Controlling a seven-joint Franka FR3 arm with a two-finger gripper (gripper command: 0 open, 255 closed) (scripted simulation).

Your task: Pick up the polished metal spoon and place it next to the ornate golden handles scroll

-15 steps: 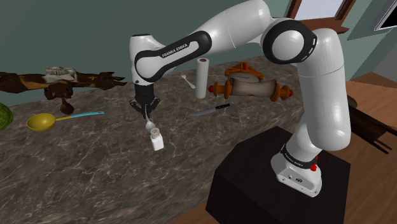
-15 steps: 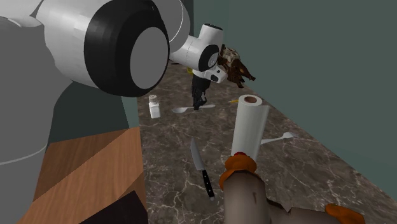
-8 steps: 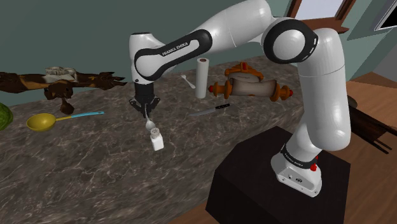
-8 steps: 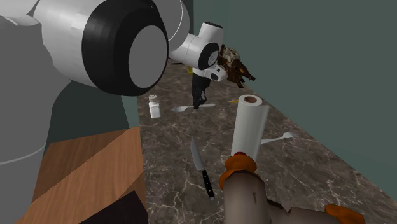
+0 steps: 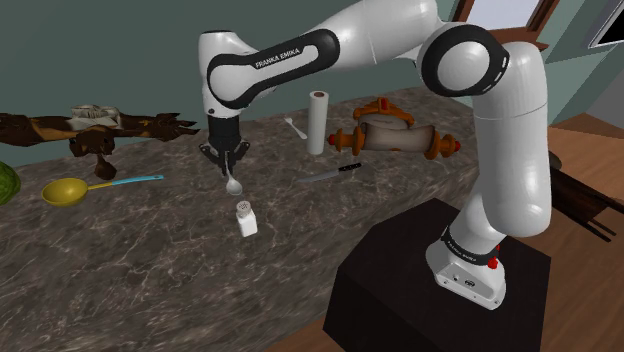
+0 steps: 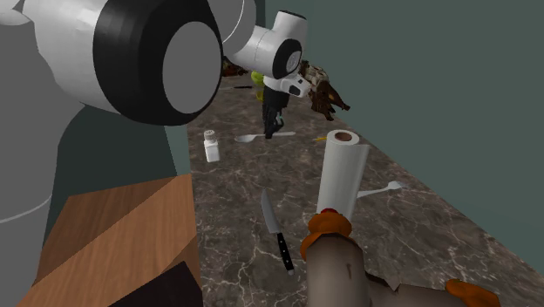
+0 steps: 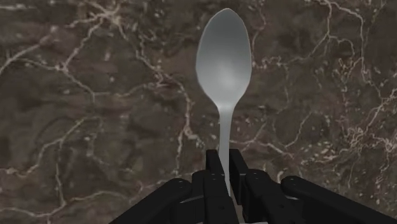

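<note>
Above the marbled counter [image 5: 150, 270], near the white shaker [image 5: 245, 217]: gripper [image 7: 222, 164] clamped on the handle of the spoon [image 7: 222, 60], held about level, seemingly clear of the stone. Carry high over the knife [image 5: 333, 174], skirt the paper roll [image 5: 317, 122], then lower gently beside the scroll [image 5: 395, 135] before letting go.

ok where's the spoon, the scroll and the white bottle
grey metal spoon [image 7: 222, 60], wrist view, its bowl
tan scroll with orange handles [image 5: 395, 135], shoulder view, its roll
small white bottle [image 5: 247, 223], shoulder view, its body
</note>
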